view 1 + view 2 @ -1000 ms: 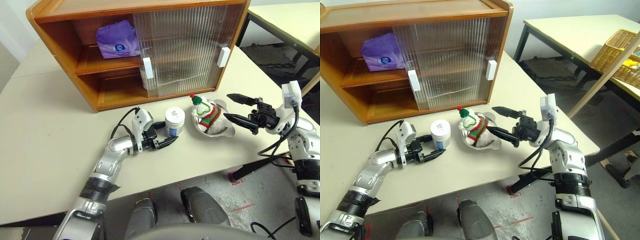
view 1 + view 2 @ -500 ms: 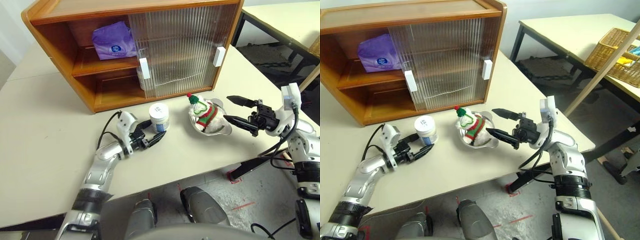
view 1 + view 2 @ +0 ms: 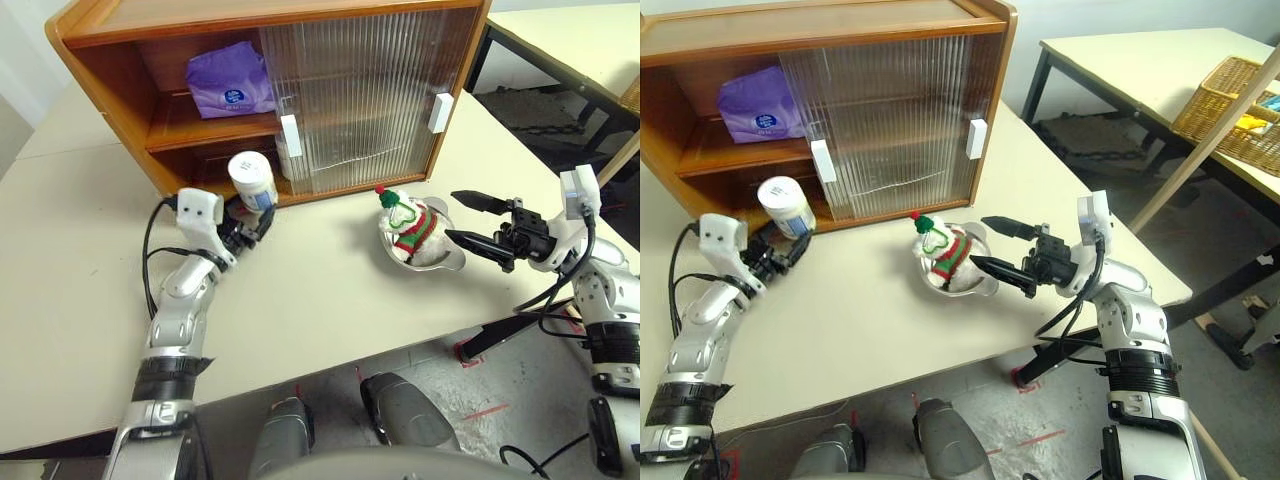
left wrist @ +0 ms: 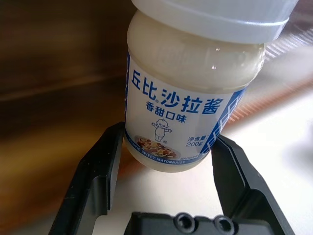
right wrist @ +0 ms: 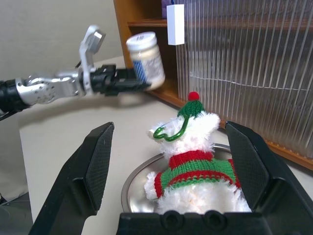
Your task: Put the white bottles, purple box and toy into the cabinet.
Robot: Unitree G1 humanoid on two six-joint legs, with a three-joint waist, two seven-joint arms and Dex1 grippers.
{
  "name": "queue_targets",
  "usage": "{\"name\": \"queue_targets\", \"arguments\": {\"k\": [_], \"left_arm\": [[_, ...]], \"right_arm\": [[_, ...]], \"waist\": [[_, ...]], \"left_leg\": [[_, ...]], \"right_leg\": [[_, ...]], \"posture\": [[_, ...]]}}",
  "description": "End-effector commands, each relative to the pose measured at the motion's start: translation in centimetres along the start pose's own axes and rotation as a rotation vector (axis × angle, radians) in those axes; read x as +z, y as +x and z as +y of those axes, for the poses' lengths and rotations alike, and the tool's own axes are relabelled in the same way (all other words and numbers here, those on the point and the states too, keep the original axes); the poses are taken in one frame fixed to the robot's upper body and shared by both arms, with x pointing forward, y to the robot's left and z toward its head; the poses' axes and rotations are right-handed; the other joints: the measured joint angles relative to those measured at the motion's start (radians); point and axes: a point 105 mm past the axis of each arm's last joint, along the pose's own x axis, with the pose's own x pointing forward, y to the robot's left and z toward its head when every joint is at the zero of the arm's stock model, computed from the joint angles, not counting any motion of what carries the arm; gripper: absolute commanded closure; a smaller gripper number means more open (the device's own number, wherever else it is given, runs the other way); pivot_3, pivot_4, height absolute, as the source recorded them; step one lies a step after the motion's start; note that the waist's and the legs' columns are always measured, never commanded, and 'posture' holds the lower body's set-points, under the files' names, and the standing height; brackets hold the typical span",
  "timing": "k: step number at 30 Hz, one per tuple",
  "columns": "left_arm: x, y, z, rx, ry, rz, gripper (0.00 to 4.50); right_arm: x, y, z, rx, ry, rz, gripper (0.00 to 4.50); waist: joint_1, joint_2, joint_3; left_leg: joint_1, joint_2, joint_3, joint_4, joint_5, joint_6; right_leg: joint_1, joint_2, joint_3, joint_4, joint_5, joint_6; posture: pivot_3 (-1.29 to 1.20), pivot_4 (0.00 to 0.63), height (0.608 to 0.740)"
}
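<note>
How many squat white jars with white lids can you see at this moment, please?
2. One squat white jar is gripped by the left gripper before the orange-brown wooden cabinet; a second white jar stands inside, partly hidden behind the ribbed sliding door.

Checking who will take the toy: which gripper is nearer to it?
Right. The right gripper hangs open just beside the toy in its steel bowl. The left gripper is far off at the cabinet, shut on a white bottle.
</note>
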Motion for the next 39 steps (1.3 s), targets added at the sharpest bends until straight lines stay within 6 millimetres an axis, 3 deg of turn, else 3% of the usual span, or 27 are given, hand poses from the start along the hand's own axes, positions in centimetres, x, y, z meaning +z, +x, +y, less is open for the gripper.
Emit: {"name": "queue_targets", "arguments": {"k": [1,15,35,39], "left_arm": [[-0.4,0.6,0.7,0.037,0.010,0.027,1.42],[0.1,4.9,2.0,0.141,-0.004,0.063,1.42],[-1.9,6.9,2.2,0.166,-0.040,0.145,1.42],[-2.1,7.2,2.4,0.172,-0.052,0.167,1.42]], "right_arm": [[0.1,0.3,0.0,0.011,-0.004,0.002,0.00],[0.1,0.0,0.0,0.000,-0.010,-0.001,0.00],[0.3,-0.5,-0.1,-0.017,-0.021,0.004,0.00],[0.3,-0.5,-0.1,-0.016,-0.021,0.005,0.00]], "waist": [[0.002,0.000,0.000],[0.013,-0.002,0.001],[-0.003,-0.002,0.001],[-0.008,-0.002,0.001]], "left_leg": [[0.000,-0.001,0.000,0.000,0.000,0.000],[-0.001,-0.004,-0.001,0.000,0.001,0.001],[-0.001,-0.008,0.000,0.001,0.003,0.005],[-0.001,-0.009,0.002,0.001,0.003,0.006]], "right_leg": [[0.000,0.000,0.000,0.000,0.000,0.000],[0.000,0.000,0.001,0.000,0.001,0.000],[0.001,-0.001,0.001,-0.001,0.002,0.008],[0.001,-0.001,0.000,-0.001,-0.001,0.015]], "posture": [[-0.29,0.095,0.740],[-0.30,0.089,0.740],[-0.33,0.077,0.740],[-0.32,0.075,0.740]]}}
